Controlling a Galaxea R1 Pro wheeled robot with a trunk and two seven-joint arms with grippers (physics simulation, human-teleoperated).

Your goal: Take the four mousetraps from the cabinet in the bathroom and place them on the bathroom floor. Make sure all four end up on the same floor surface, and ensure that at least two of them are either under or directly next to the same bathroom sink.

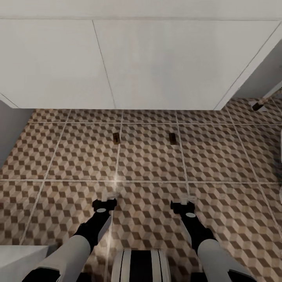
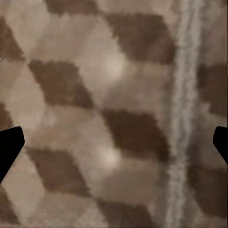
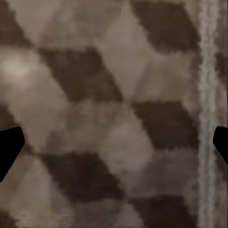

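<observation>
Two mousetraps are seen on the bathroom floor (image 1: pixel 149 164): one mousetrap (image 1: pixel 116 137) and a second mousetrap (image 1: pixel 172 138), near the white vanity (image 1: pixel 117 62). The left tool (image 1: pixel 104 203) and right tool (image 1: pixel 183 206) are spread, holding nothing.

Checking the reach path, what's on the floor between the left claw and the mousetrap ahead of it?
Head view: only bare patterned floor and one pale grout line lie between the left claw and the mousetrap.

We see even, soft light in the head view, a small glare spot on the floor (image 1: pixel 116 181); both wrist views are blurred, pixelated.
</observation>
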